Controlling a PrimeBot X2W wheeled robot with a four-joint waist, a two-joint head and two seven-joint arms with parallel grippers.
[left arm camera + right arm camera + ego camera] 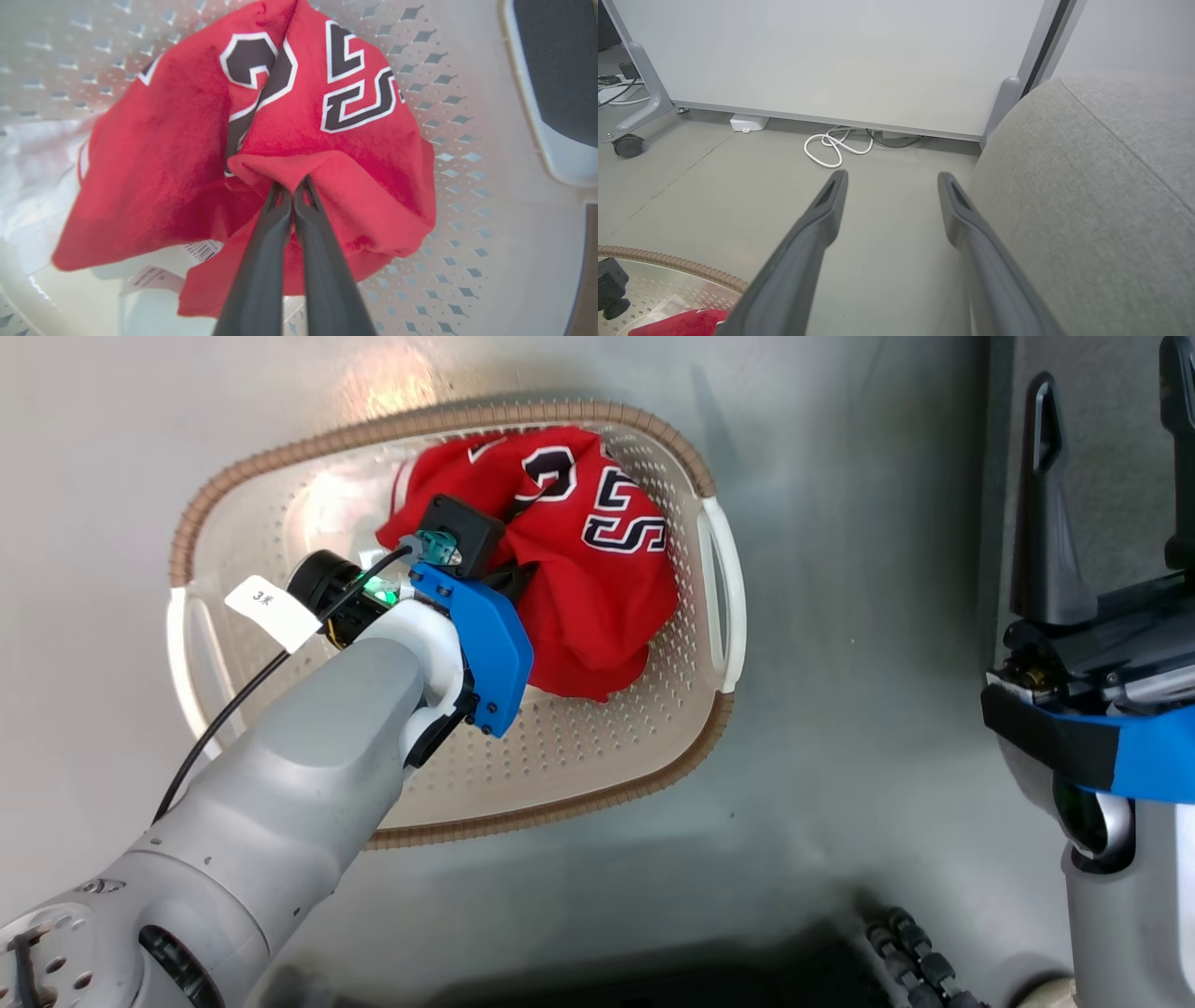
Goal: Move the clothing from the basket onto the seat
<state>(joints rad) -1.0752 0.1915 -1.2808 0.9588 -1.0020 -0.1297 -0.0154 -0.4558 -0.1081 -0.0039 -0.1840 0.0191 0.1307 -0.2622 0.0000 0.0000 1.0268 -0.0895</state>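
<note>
One basket (560,411), one red clothing bundle (597,607), one seat (1087,210) — two grippers: left gripper (293,186), right gripper (892,179)

Saw a red jersey (597,616) heaped crumpled toward one end of a cream perforated basket (579,747), dark white-edged numerals up, one fold pinched. Noted the basket's brown rim and white side handles. Saw a grey fabric seat (1087,210), round-edged, nearby.
</note>
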